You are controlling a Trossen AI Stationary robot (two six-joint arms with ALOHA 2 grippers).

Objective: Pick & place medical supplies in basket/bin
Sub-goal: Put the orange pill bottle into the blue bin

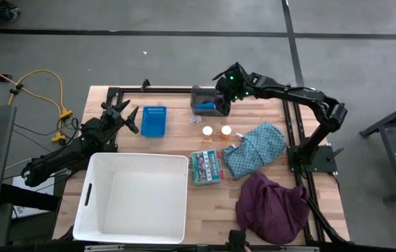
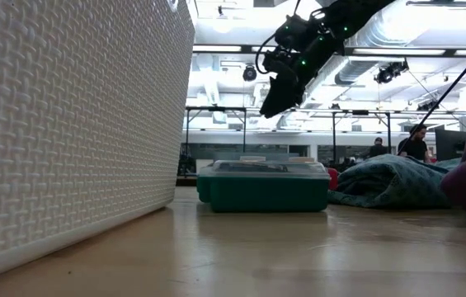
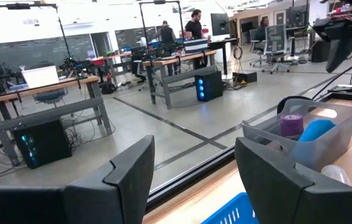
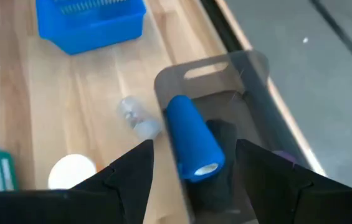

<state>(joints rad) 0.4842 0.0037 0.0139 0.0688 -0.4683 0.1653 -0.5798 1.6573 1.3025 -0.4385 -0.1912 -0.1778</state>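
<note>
Right gripper [image 1: 220,98] is hovering with its jaws parted and holding nothing, directly above a small grey bin [image 1: 205,102] at the far edge of the table [image 1: 162,150]. In the right wrist view a blue roll [image 4: 192,138] is lying inside that bin, framed between the two dark fingers. The left wrist view is showing a purple roll [image 3: 291,124] sitting in the same bin beside the blue one.

Left gripper [image 1: 129,116] is waiting, also spread and empty, near the table's far left corner, just beside a blue basket [image 1: 153,120].

Progress appears to be partial — the two rolls are already in the grey bin, while much is lying loose. Two orange bottles [image 1: 216,131] with white caps are standing on the wood just in front of the grey bin. A teal patterned cloth [image 1: 256,148] is spreading out to the right, and a maroon cloth [image 1: 273,205] is bunching at the near right corner. A green box [image 1: 205,166] is lying mid-table. A large white bin [image 1: 134,198] at the near left is looking empty.

Room for moving is fair: bare wood is lying between the blue basket and the bottles. The grey bin is sitting close against the far frame rail — descents there leave little margin.
</note>
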